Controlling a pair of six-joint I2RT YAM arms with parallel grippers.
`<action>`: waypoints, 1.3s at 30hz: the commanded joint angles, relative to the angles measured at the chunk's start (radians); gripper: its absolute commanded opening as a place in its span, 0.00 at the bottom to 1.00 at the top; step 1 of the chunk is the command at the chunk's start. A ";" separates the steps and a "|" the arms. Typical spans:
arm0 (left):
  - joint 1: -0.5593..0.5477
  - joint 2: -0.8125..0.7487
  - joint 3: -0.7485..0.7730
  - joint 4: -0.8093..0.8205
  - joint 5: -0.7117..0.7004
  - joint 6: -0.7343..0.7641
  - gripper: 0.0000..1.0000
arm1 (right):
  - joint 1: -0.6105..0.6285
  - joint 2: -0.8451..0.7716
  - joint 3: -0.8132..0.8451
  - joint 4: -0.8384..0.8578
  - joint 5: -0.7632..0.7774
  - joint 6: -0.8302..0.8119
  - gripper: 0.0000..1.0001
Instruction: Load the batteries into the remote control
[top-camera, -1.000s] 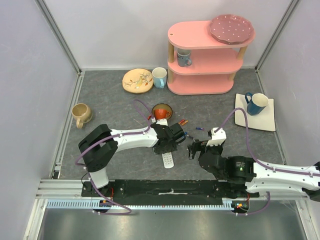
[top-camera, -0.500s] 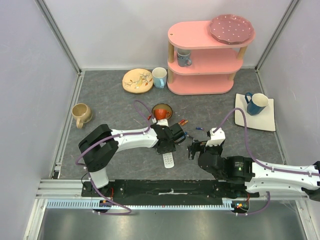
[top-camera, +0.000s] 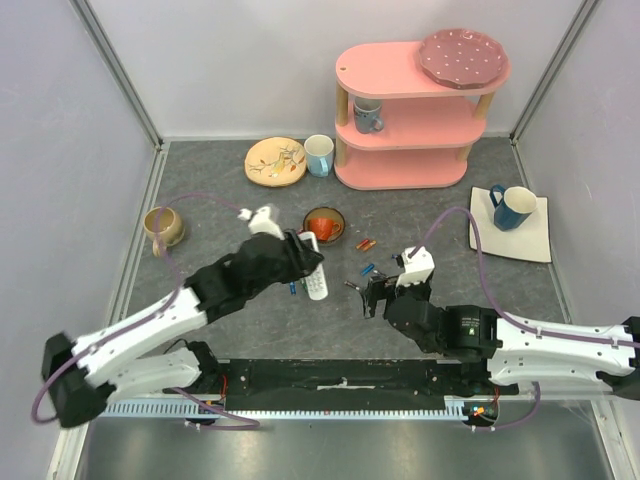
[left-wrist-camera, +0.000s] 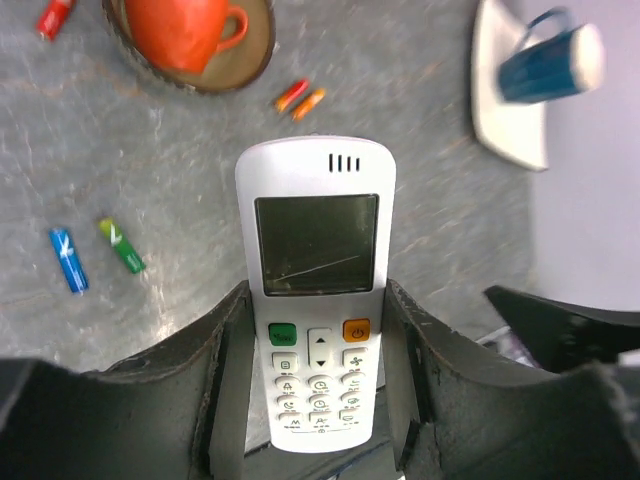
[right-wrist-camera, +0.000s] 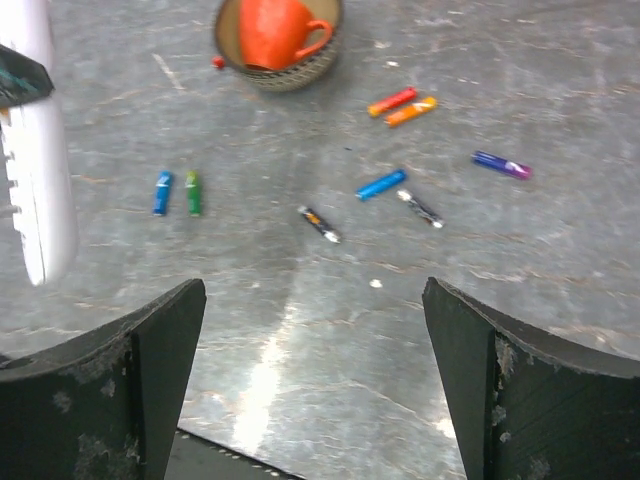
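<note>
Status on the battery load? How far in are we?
Done: the remote control is grasped, with the left gripper shut on it and holding it off the table. In hand: only that. The right gripper is open and empty above the batteries. Left: every battery in view lies loose on the table, none picked, and the battery compartment isn't visible.

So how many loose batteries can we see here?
9 batteries: a red and orange pair beside the bowl, another red at its other side, a blue, a purple and two dark ones mid-table, a blue and green pair near the remote. More may be hidden.
</note>
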 joint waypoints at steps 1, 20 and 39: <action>0.110 -0.235 -0.258 0.365 0.203 0.144 0.02 | -0.053 -0.016 0.056 0.199 -0.218 -0.094 0.98; 0.477 -0.323 -0.666 1.609 0.985 -0.296 0.02 | -0.282 0.113 -0.034 0.902 -1.054 -0.009 0.97; 0.478 -0.262 -0.672 1.687 0.980 -0.352 0.02 | -0.281 0.232 -0.057 1.064 -1.160 -0.006 0.90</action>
